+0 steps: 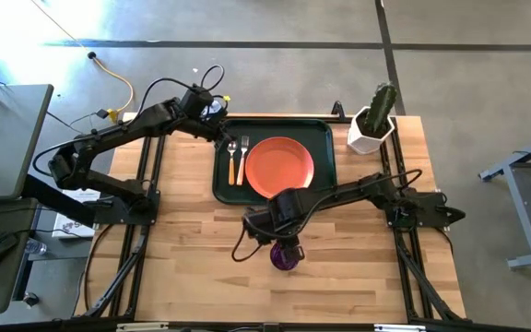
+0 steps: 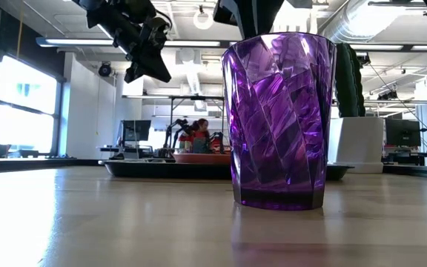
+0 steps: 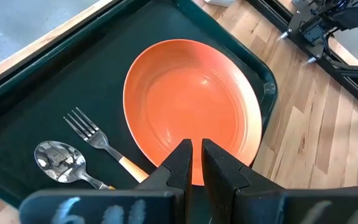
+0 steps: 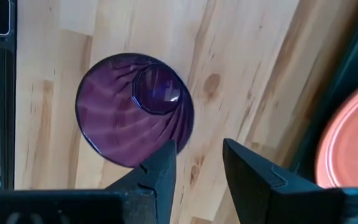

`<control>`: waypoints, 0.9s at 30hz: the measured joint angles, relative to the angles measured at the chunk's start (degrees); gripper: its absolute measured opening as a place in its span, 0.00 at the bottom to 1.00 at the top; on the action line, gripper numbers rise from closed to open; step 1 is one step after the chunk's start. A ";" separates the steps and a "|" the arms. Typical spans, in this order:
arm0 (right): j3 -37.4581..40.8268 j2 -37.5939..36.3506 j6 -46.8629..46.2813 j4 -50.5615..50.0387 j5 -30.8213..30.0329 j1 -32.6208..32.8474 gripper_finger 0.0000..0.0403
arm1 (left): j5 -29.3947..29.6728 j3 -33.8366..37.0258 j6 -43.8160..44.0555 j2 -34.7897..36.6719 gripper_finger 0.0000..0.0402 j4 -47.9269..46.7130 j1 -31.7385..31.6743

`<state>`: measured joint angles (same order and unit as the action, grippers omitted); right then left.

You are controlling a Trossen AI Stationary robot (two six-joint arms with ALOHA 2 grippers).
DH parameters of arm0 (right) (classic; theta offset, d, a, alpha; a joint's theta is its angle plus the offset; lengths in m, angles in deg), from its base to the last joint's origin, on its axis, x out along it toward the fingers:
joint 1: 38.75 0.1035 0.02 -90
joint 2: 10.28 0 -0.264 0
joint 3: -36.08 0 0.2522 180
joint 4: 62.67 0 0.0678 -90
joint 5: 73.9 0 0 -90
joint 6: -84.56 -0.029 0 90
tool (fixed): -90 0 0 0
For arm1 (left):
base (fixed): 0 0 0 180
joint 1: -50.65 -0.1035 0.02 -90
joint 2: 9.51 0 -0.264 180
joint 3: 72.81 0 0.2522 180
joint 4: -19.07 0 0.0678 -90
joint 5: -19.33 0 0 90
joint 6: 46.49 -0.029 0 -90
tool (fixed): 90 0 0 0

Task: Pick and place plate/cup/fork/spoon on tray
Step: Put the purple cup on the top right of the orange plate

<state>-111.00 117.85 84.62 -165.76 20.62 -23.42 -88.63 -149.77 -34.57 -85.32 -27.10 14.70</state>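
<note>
The right gripper hovers with fingers apart above the dark purple faceted plastic cup, standing upright on the wooden table at 6 o'clock from the dark green tray. It looks light, stiff and slippery; grasp across its rim. The left gripper, fingers nearly together, waits over the tray.

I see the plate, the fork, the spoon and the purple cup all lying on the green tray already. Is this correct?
Not quite. The plate, the fork and the spoon are on the tray, but the cup is not: it stands upright on the bare wooden table, in front of the tray. The high view shows this, with the right gripper above the cup.
</note>
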 joint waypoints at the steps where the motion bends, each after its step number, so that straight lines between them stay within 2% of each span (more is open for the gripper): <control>1: 0.00 0.29 0.00 0.29 0.01 0.15 0.31 | 0.03 0.00 0.00 0.00 0.06 0.01 0.00; 14: 0.00 3.40 -0.01 3.51 0.25 0.55 0.31 | 0.42 0.00 0.02 -0.02 0.06 -0.64 0.11; 27: 0.02 8.29 0.22 1.75 -0.28 0.70 0.30 | 0.55 0.02 0.05 -0.04 0.06 -1.45 0.90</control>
<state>-110.97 126.14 84.83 -164.01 20.34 -22.72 -88.08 -149.75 -34.52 -85.37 -28.55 15.60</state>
